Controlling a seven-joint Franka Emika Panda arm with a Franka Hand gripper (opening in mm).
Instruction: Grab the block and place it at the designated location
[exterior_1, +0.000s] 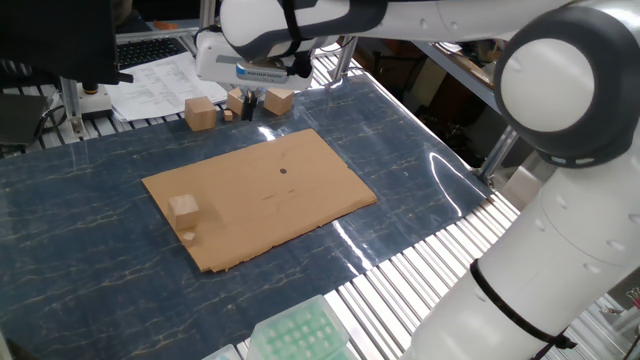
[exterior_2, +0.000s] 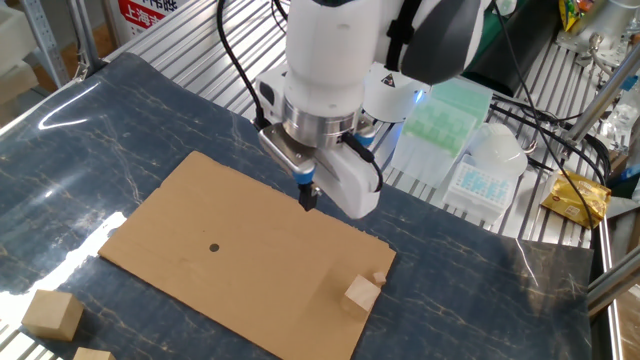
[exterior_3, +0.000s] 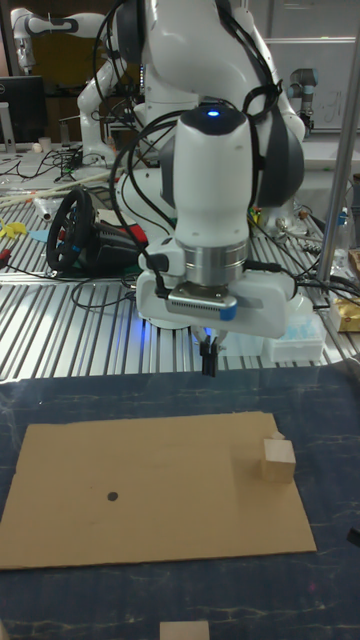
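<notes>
The block (exterior_1: 184, 207) is a small pale tan cube resting near one end of the brown cardboard sheet (exterior_1: 262, 205); it also shows as the block (exterior_2: 362, 293) and the block (exterior_3: 279, 460). The designated location (exterior_1: 283, 169) is a tiny black dot in the sheet, also visible as the dot (exterior_2: 213, 247) and the dot (exterior_3: 111, 495). My gripper (exterior_2: 309, 197) hangs above the sheet's edge, apart from both, with its fingers together and nothing between them. It also appears as the gripper (exterior_1: 249, 103) and the gripper (exterior_3: 210, 365).
A darker brown cube (exterior_1: 200, 113) and two orange-tan cubes (exterior_1: 279, 101) stand on the blue mat beyond the sheet. A tan crumb (exterior_2: 379, 278) lies by the block. Green tube racks (exterior_2: 442, 113) and plastic boxes (exterior_2: 485, 170) sit on the metal rollers; papers (exterior_1: 160, 82) lie at the back.
</notes>
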